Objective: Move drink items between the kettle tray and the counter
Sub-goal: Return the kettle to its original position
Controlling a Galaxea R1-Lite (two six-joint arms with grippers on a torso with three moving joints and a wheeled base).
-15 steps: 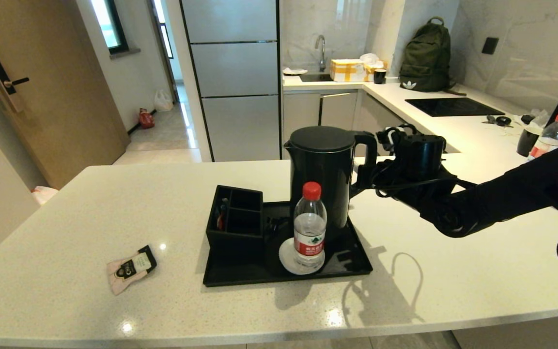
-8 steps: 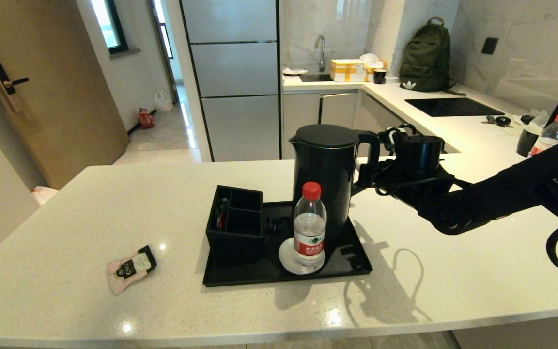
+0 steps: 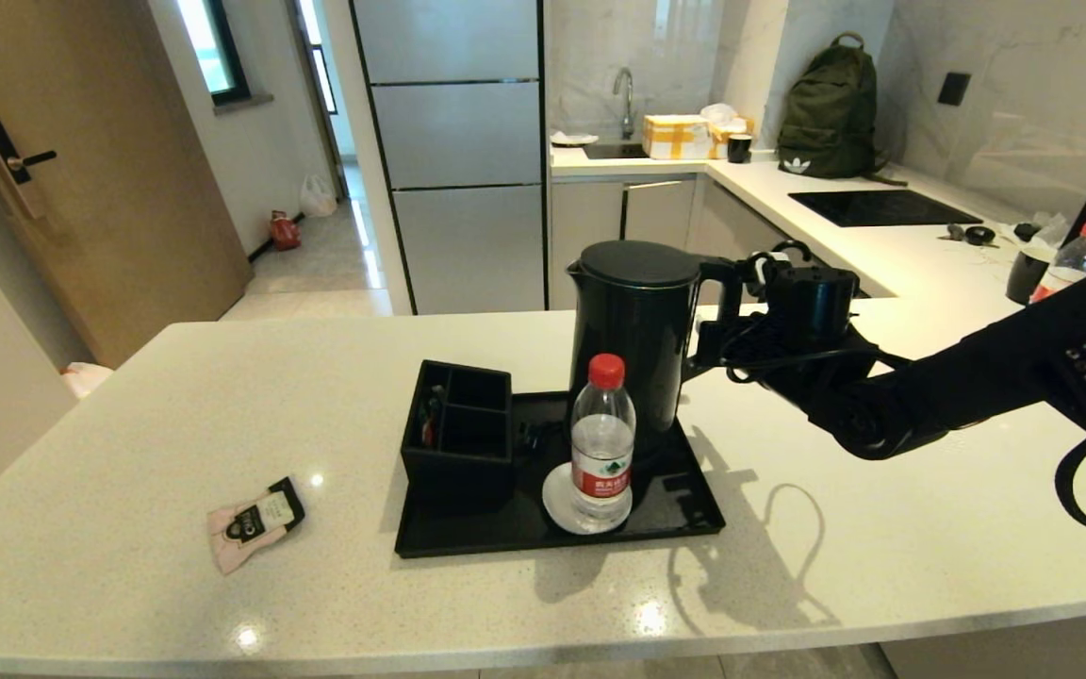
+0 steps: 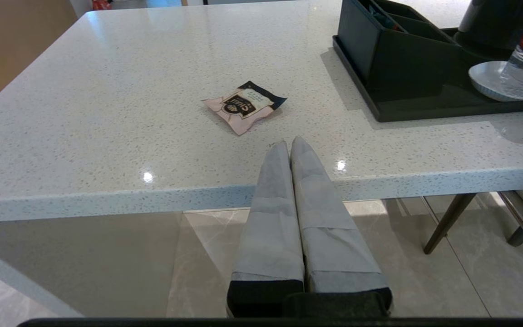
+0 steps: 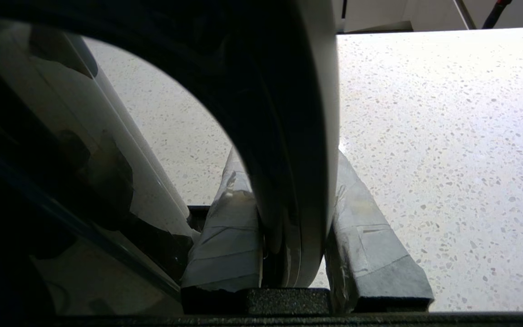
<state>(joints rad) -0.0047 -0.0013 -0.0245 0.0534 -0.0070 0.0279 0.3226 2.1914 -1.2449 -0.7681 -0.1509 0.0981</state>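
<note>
kettle (image 3: 635,330) stands upright over the back right part of the tray (image 3: 694,514), its long axis vertical, and from my head view its foot looks down on the tray floor, so i judge it is set down, though the bottle (image 3: 602,443) in front hides the lower edge. its loop handle (image 3: 724,283) faces my right side, and my right gripper (image 3: 727,335) reaches in level from that side and meets it there. bare desk (image 3: 882,490) lies open to the right of the tray, on the same side as my arm. the sachet (image 3: 255,521) lies flat on the desk, well apart to the left of the tray.

from my left wrist, my left gripper (image 4: 290,144) hangs off the near edge of the desk, jaws pressed together with nothing between them, pointing toward the sachet (image 4: 245,106), which lies a short way beyond. this arm is the nearer one to it.

from my right wrist, the handle (image 5: 288,136) curves down between my two taped fingers (image 5: 361,218), and the jaws are closed on it, pads against both flanks. the kettle wall (image 5: 39,136) fills the side beyond it.
</note>
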